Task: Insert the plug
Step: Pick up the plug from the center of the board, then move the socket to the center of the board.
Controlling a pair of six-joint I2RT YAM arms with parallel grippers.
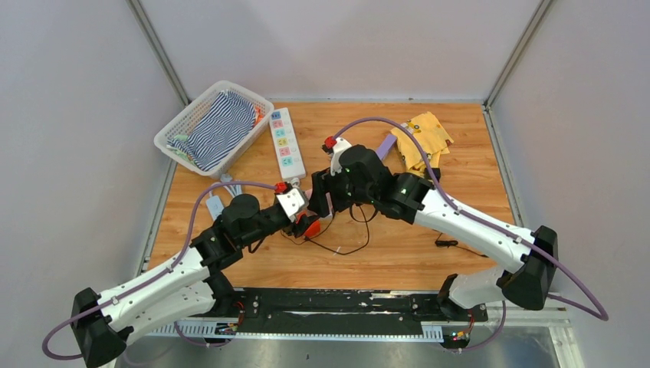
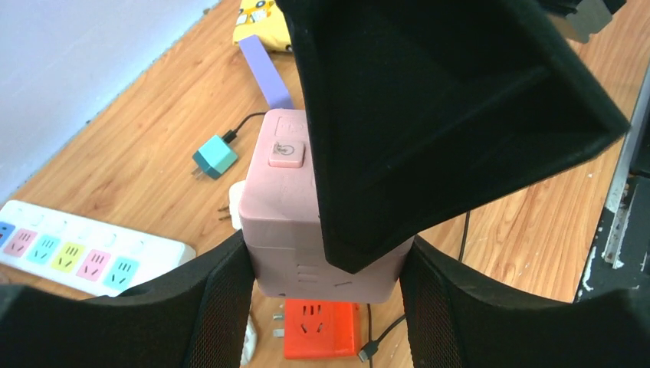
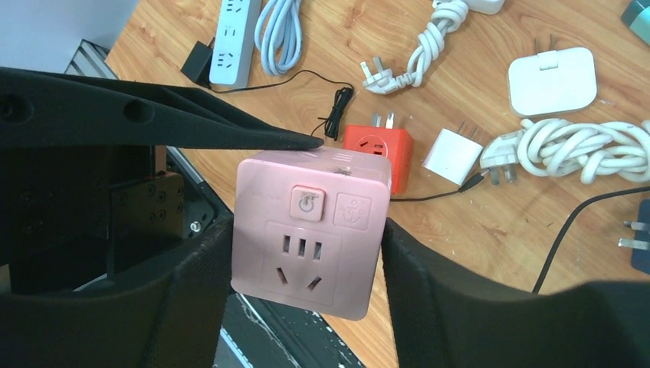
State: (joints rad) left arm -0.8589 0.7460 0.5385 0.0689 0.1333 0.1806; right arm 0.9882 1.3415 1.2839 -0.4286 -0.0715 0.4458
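over near-centre of wooden surface (image 1: 460, 153): pink cube socket adapter (image 3: 310, 230) held off surface by both hands. left hand (image 2: 326, 299) clamps its sides, right hand (image 3: 306, 287) pinches it too. likely regrip to aim prongs. white power strip with coloured sockets (image 1: 285, 142) well apart.

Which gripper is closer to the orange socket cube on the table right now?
Left. The left gripper hangs high above the orange socket cube, holding the pink cube; the right gripper is at that cube's far side, farther off.
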